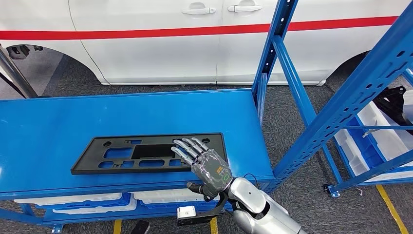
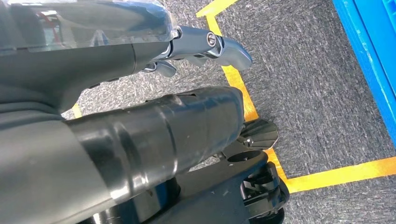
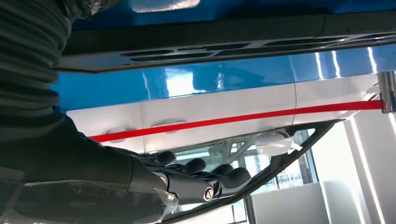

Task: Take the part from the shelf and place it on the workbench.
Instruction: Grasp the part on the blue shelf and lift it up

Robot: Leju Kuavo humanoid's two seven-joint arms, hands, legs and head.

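The flat black part point(image 1: 148, 153) lies on the blue workbench point(image 1: 48, 122), the right hand point(image 1: 207, 165) at its 3 o'clock end with fingers spread flat, gripping nothing; it looks light, stiff, slick plastic, best pinched through a cut-out edge

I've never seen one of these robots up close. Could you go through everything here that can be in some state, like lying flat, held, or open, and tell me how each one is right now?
Black part: lying flat on the workbench, near its front edge.
Blue workbench: bears the part.
Right hand: fingers spread, over the part's right end; contact unclear.
Left hand: hanging over the floor, holding nothing, fingers slightly bent.
White bins: resting under the workbench.
Van doors: closed.
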